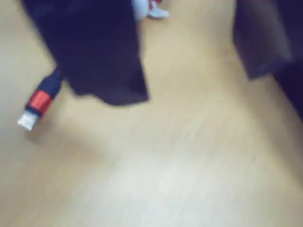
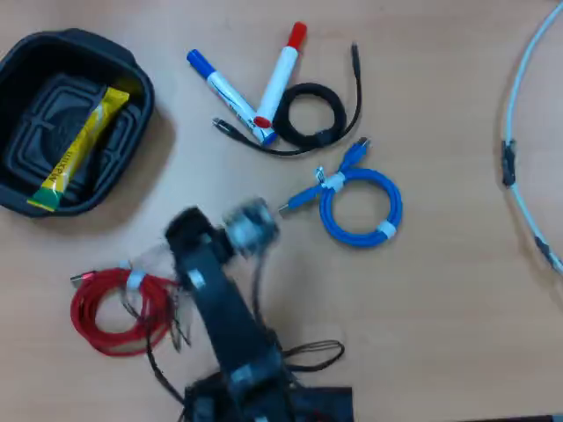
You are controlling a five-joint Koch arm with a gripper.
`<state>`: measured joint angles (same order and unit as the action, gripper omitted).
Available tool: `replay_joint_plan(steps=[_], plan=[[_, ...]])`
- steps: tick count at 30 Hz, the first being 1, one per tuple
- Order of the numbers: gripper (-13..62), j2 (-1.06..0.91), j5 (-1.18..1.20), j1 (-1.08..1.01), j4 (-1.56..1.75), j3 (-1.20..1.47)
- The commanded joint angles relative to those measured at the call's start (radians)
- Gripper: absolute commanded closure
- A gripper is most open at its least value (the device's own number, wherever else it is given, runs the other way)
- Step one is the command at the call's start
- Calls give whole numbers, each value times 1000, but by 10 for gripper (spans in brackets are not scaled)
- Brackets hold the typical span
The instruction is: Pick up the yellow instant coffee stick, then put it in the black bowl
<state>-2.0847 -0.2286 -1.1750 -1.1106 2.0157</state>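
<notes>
At the overhead view's far left, your yellow instant coffee stick [image 2: 79, 149] already lies slanted inside the black bowl [image 2: 132, 75], so the placing looks done. Further right, your gripper [image 2: 186, 225] hangs blurred beside the red cable [image 2: 113, 309]; I cannot tell whether its jaws are spread.
</notes>
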Motion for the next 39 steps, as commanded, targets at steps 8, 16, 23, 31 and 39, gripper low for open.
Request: replay_joint_plan(steps=[8,16,23,31,39], plan=[[310,-291,204,-163,449,383],[309,-290,328,-356,735,650],[310,-290,334,-413,951,907],[306,-290,336,-417,960,1118],[307,-288,328,-440,951,1141]])
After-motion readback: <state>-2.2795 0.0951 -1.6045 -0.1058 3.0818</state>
